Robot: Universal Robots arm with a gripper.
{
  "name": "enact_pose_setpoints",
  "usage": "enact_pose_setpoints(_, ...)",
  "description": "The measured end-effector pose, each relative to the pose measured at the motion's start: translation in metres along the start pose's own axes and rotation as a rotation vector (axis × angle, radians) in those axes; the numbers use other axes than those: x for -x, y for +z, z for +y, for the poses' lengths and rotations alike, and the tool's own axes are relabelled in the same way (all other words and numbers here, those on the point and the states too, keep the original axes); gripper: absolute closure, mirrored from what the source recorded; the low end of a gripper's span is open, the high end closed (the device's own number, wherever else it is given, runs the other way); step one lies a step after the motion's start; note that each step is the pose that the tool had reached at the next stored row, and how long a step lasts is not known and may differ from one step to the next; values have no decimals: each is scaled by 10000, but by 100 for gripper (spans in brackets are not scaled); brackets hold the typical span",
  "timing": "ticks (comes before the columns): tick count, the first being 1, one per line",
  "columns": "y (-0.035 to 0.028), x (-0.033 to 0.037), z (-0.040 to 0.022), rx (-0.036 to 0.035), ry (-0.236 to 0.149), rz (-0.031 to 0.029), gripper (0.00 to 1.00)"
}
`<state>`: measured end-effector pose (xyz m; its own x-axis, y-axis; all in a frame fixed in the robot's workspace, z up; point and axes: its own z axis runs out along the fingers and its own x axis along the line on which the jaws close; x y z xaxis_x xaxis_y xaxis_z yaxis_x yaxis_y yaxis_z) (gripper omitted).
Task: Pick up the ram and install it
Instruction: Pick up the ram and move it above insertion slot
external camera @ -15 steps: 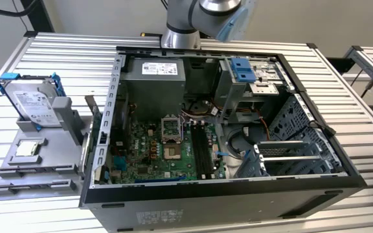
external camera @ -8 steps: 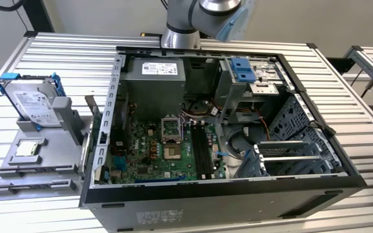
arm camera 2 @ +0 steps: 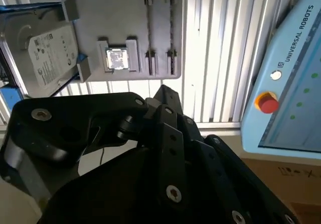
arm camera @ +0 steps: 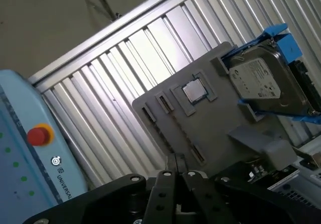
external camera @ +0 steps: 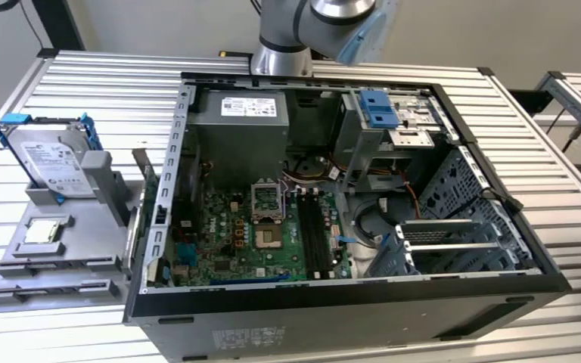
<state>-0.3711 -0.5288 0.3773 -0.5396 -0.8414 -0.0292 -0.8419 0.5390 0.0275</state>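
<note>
Underneath, slatted metal table [external camera: 99, 83], pale wall [external camera: 149, 23].

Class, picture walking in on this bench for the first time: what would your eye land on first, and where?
The open computer case dominates the exterior view's middle, its green motherboard laid bare. At that view's left, a silver hard drive in blue brackets stands on edge in a grey holder. In both wrist views, a pale blue pendant with a red button sits beside the slatted table.

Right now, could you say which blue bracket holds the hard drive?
The bracket on the grey fixture, around the upright silver drive; the other sits inside the case.
</note>
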Motion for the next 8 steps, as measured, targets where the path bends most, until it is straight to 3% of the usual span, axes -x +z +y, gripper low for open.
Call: enact_pose_setpoints(8,3,1,0,-301,-970,-127,100)
